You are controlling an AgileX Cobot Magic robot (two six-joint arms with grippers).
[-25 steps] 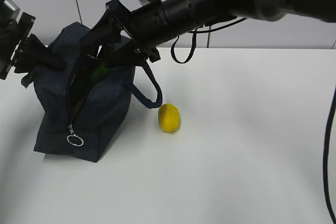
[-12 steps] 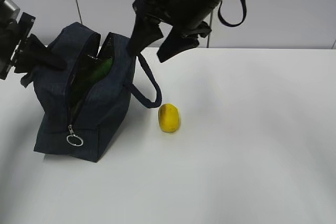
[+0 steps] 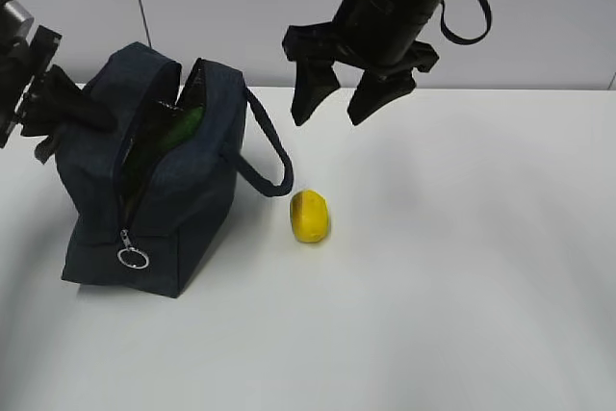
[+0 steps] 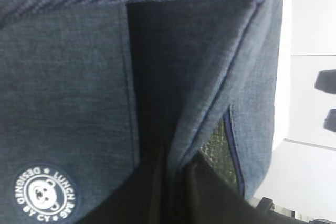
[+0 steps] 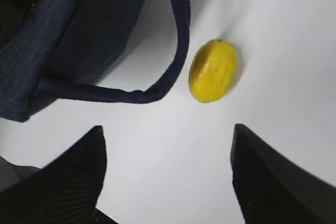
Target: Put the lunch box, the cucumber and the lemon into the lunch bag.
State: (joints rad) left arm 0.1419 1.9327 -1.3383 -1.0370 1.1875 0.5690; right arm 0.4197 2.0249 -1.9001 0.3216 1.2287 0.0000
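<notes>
The navy lunch bag (image 3: 154, 190) stands on the left of the table with its top unzipped. The dark green cucumber (image 3: 179, 128) shows inside the opening. My left gripper (image 3: 60, 111) is shut on the bag's left upper edge; in the left wrist view the fabric (image 4: 173, 93) runs between its jaws, beside the round logo (image 4: 44, 195). The yellow lemon (image 3: 310, 216) lies on the table right of the bag. My right gripper (image 3: 332, 115) hangs open and empty above and behind the lemon (image 5: 212, 71). The lunch box is hidden.
One loop handle (image 3: 274, 156) of the bag droops toward the lemon, and it curves just left of the lemon in the right wrist view (image 5: 176, 66). The white table (image 3: 462, 267) stretches to the right and front. A pale wall stands behind.
My right gripper has moved away from the bag's opening and swung right, open and empty, leaving the cucumber inside. The left gripper and the lemon have not moved.
</notes>
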